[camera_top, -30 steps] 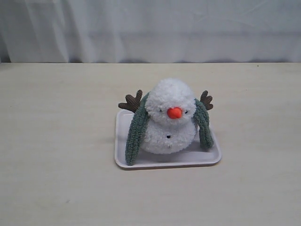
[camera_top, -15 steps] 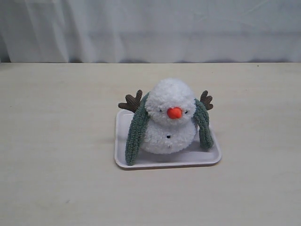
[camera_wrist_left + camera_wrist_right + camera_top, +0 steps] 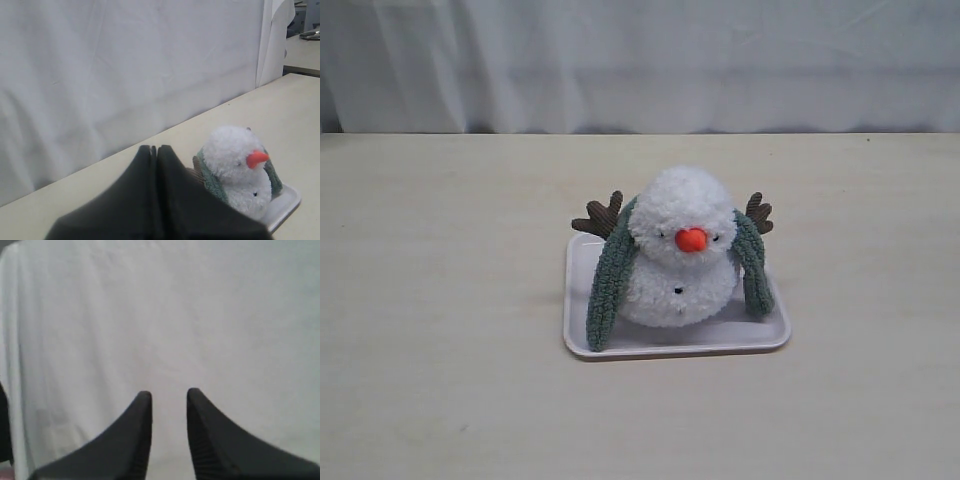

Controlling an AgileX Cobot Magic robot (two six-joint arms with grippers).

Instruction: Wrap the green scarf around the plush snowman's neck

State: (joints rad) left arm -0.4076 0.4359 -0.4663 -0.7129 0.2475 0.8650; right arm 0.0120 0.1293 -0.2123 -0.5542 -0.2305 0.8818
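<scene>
One pale worktop carried everything we saw, with a white tray near its middle. On the tray, towards its far edge, stood the plush snowman, upright, its carrot nose pointing at the worktop's near edge. The green scarf lay draped behind the snowman's neck, not yet crossed in front. Its long axis ran as an upside-down U: up one side of the body, round the back, and down the other. The longer end reached the tray's near corner on the left arm's side; the shorter end rested by the tray's opposite edge.

Neither arm appeared in the exterior view. The left gripper had its fingers pressed together on nothing and looked towards the snowman from well apart. The right gripper showed a plain gap between its fingers, empty, facing only white cloth.

We judged the risks as these: a tug on one hanging end alone could drag the whole scarf off the shoulders, since nothing pinned the other end. A pull low down might tip the light plush or slide the tray. Fuzzy knit might also cling to the white pile and bunch.
</scene>
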